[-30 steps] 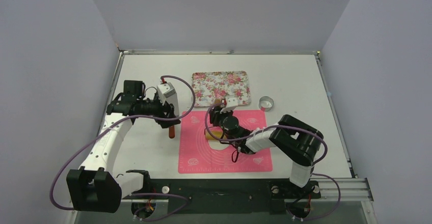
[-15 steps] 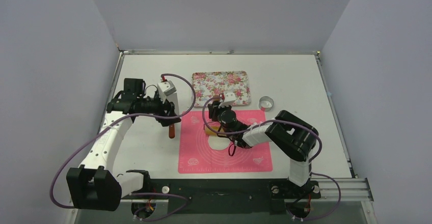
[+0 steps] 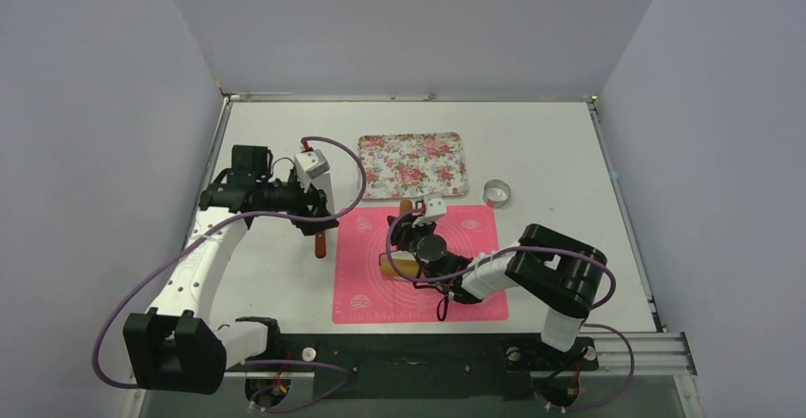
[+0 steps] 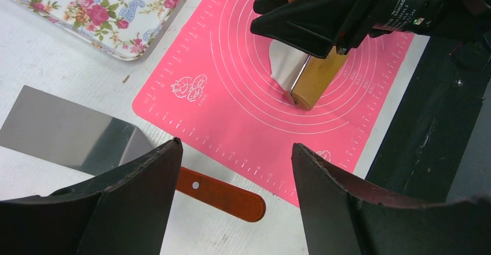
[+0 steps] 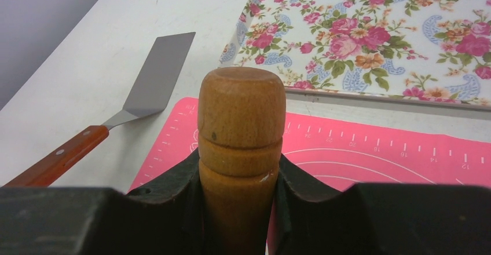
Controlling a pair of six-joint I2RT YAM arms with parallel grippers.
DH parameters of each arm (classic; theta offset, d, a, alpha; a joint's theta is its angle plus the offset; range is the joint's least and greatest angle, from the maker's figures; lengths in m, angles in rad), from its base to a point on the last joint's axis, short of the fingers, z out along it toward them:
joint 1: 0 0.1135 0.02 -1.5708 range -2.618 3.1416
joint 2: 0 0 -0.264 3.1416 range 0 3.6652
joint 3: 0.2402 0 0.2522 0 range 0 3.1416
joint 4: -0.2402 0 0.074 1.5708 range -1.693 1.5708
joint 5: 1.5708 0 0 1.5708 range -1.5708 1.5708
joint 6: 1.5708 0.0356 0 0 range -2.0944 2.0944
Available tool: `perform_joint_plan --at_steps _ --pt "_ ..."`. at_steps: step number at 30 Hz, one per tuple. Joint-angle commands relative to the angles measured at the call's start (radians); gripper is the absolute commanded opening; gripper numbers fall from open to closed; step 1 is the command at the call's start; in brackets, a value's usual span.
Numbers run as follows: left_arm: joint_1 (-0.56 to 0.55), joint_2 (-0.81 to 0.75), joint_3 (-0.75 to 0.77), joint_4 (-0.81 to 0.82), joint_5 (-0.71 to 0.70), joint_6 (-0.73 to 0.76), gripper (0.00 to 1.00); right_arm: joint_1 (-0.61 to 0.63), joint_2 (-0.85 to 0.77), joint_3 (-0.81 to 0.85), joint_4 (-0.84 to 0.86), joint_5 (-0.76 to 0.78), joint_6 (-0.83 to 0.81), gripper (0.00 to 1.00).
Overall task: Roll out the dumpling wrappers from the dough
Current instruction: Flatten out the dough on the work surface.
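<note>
Fingers [image 5: 176,188] of my right gripper [image 5: 240,171] clamp a smooth wooden rolling pin [image 5: 241,116] on soft white dough [image 4: 282,64]; my left gripper [image 4: 234,162] gapes wide.

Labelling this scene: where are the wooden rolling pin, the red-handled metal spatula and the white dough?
Wooden rolling pin [image 5: 241,107]: right wrist view, rounded end knob.
Red-handled flat metal spatula [image 5: 157,72]: right wrist view, middle of blade.
Flattened white dough [image 4: 282,64]: left wrist view, bare patch beside the pin.

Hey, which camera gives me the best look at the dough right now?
The left wrist view: the dough shows as a flattened white patch on the pink mat, beside the rolling pin in the right gripper. The top view mostly hides it under that gripper; the right wrist view shows none of it.
</note>
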Motion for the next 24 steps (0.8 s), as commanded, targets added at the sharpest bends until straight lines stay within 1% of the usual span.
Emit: perform_joint_plan --at_steps 1,7,10,14,17,20,22,24 --pt "-0.007 -0.01 0.049 -0.003 0.037 0.014 0.68 -0.004 0.136 -0.075 -0.383 0.001 -0.056 0.0" --pt "-0.007 -0.004 0.056 -0.013 0.023 0.022 0.68 -0.142 0.177 0.087 -0.427 -0.04 -0.19 0.0" --pt "-0.007 -0.004 0.062 -0.013 0.021 0.02 0.68 -0.151 0.183 0.1 -0.439 -0.056 -0.205 0.0" --pt "-0.007 -0.007 0.064 -0.01 0.029 0.016 0.68 -0.087 0.167 0.039 -0.434 -0.018 -0.161 0.0" --pt "-0.009 -0.009 0.066 -0.009 0.034 0.016 0.68 -0.003 0.156 -0.047 -0.414 0.01 -0.077 0.0" --pt "-0.01 -0.009 0.075 -0.014 0.041 0.019 0.68 0.066 0.155 -0.093 -0.425 0.049 -0.008 0.0" --pt "-0.01 -0.008 0.081 -0.023 0.044 0.026 0.68 0.083 0.157 -0.105 -0.429 0.06 0.005 0.0" --pt "-0.012 -0.008 0.084 -0.033 0.039 0.034 0.68 0.073 0.157 -0.093 -0.42 0.063 -0.016 0.0"
